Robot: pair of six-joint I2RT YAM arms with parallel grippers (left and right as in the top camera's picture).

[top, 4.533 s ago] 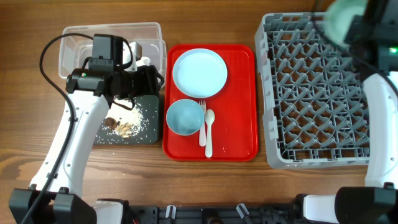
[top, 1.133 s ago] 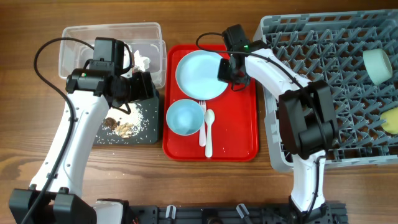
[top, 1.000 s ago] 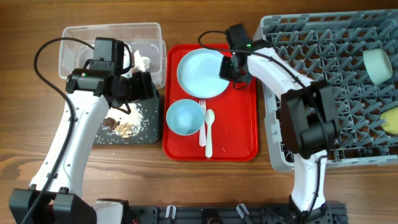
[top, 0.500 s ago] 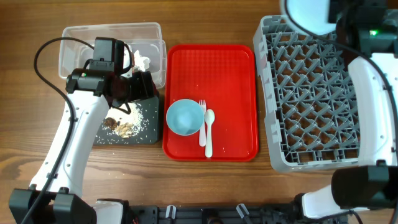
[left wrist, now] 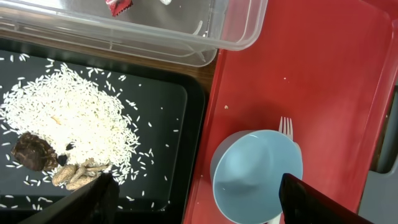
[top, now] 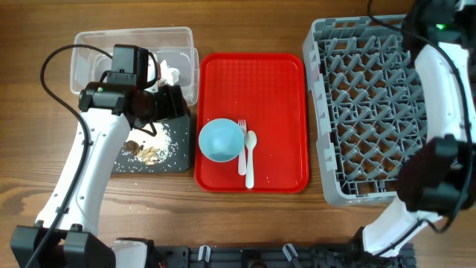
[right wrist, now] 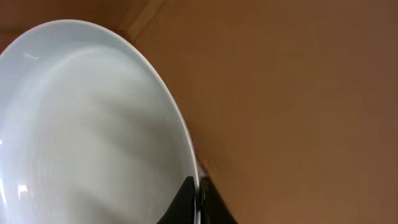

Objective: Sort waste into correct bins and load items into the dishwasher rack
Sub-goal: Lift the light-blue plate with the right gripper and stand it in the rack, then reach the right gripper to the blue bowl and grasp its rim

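Glossy and smooth, the round pale blue plate (right wrist: 81,124) is pinched at its thin rim by the right gripper (right wrist: 196,194), jaws clamped tight on it. The left gripper (left wrist: 196,190) hangs with jaws wide apart over the matte black tray (left wrist: 180,106), which is strewn with loose rice grains (left wrist: 68,118). The pale blue bowl (top: 221,139) sits on the flat red tray (top: 275,82), and the peg-latticed grey rack (top: 364,112) is just beside it.
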